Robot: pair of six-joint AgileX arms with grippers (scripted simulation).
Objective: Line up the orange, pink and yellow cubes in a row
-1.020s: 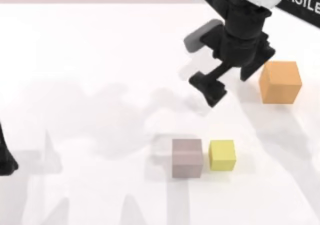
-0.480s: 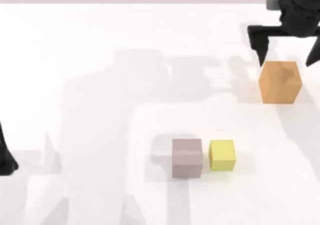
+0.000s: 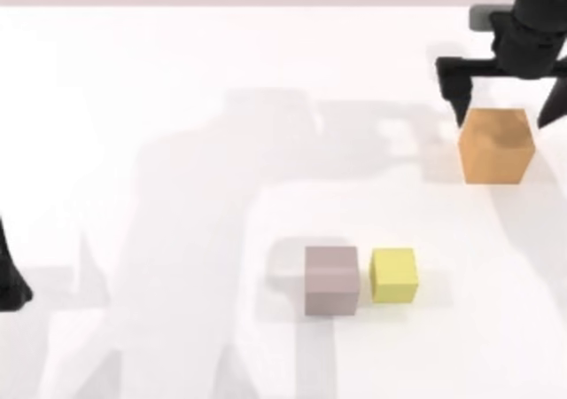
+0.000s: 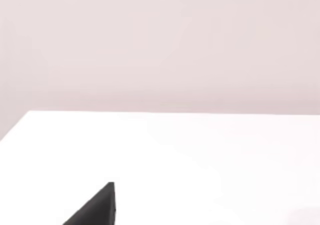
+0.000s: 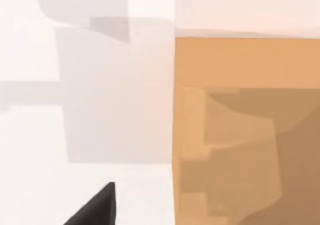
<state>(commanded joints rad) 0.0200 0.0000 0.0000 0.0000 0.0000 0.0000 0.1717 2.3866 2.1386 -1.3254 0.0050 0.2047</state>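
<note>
The right end effector (image 3: 505,93) hangs with fingers spread, the orange cube (image 3: 496,145) directly beneath and between them on the worktop (image 3: 177,106). The pink cube (image 3: 331,279) and yellow cube (image 3: 393,274) sit just beside each other, well apart from it toward the near left. The left arm is parked at the left edge.

Bright, flat light all over the white bench (image 3: 133,80), nearly washed out toward the far edge. Broad, pale grey shadows of the arms spread across the middle and near part, soft at the edges, layered where they overlap. The pink cube (image 3: 331,279) throws a faint shadow to its left; the yellow cube (image 3: 393,274) barely any. The right tool (image 3: 505,93) darkens the top of the orange cube (image 3: 496,144), and the right wrist view shows stepped, hard-edged shade on that face. Left wrist view: pale, even, no glare.
</note>
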